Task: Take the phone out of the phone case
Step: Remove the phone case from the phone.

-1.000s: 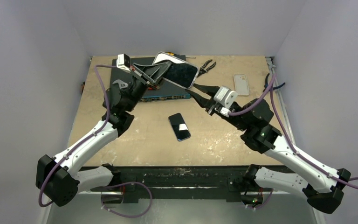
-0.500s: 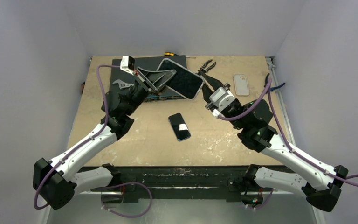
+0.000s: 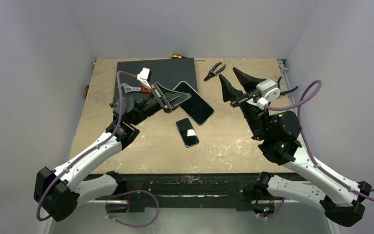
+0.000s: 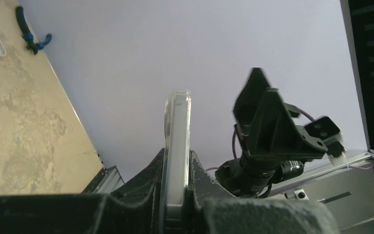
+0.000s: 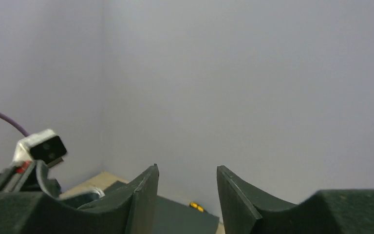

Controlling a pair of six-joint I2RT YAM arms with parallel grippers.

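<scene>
Though not yet out of its clear case (image 4: 177, 122), phone (image 3: 196, 104): pinched at one end by the left gripper (image 3: 172, 99), lifted off the table (image 3: 233, 141), tilted, dark screen facing up, just in front of the black box's near right corner.
Black box (image 3: 153, 73): flat and wide, at the back of the table.
Left gripper: squeezed tight on the cased phone, one finger on each flat side, thin edge of the case sticking up between them in the wrist view.
Clear case: wrapped round the phone, pale rim showing round the dark screen.
Right gripper (image 3: 235, 84): up in the air to the right of the black box, fingers apart, holding nothing, not touching the phone.
Right fingers (image 5: 142, 197): two dark points with a wide gap, mostly wall seen between them, with the black box and yellow handle at the bottom.
Second phone (image 3: 187, 132): flat on the table in front of the black box, nearer the arms, apart from the held phone.
Pliers (image 3: 215, 70): lying just to the right of the black box.
Screwdriver (image 3: 177, 56): yellow handle, just behind the black box's far right corner.
Wrench (image 3: 126, 88): silver, at the black box's near left corner, partly hidden by the left arm.
Blue-handled tool (image 3: 288, 90): far to the right of the black box, at the table's edge.
</scene>
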